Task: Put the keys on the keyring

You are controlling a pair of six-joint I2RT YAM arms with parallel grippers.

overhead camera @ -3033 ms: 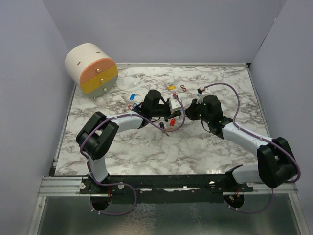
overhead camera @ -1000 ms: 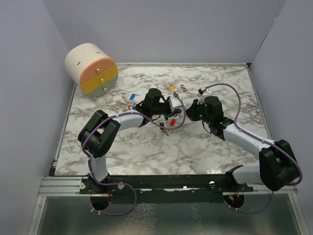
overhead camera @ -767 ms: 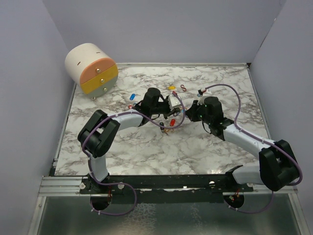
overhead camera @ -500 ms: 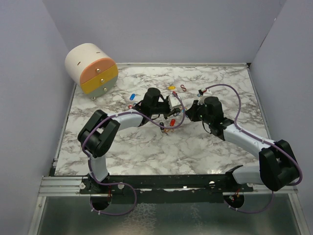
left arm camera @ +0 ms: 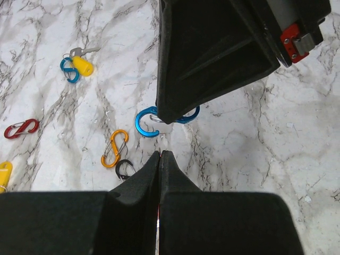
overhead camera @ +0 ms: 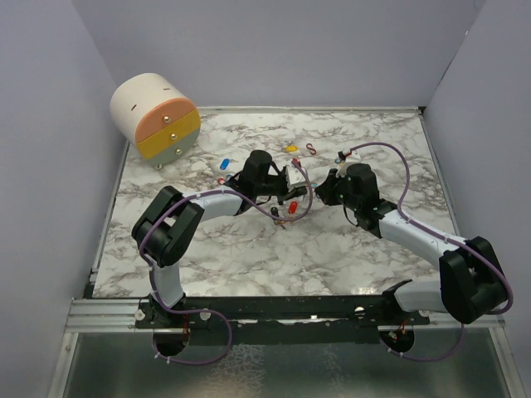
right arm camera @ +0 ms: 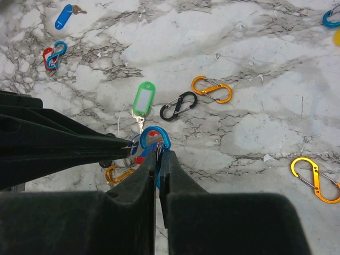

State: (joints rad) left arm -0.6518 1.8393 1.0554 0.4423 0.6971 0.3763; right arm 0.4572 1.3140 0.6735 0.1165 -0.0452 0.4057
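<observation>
**Both jaws clenched, almost tip to tip at mid-counter**

Top view: I have both arms reaching to the middle of the counter (overhead camera: 373,257), with the left jaws and right jaws almost tip to tip. A red key (overhead camera: 292,206) shows just on the near side of them. A yellow key (overhead camera: 290,148) and a red clip (overhead camera: 311,149) lie farther back, and a blue key (overhead camera: 224,163) lies off to the left.

Left wrist: the left jaws are pressed tight. I see a red sliver between them and cannot tell what it is. Just ahead, the right arm's tip sits on a blue clip (left arm camera: 144,123). An orange clip (left arm camera: 115,147) and a black clip (left arm camera: 125,169) lie on the counter near it.

Right wrist: the right jaws are clamped on the blue clip, holding it just short of the left tips. A green key (right arm camera: 142,98) lies on the counter just beyond the clip.
</observation>
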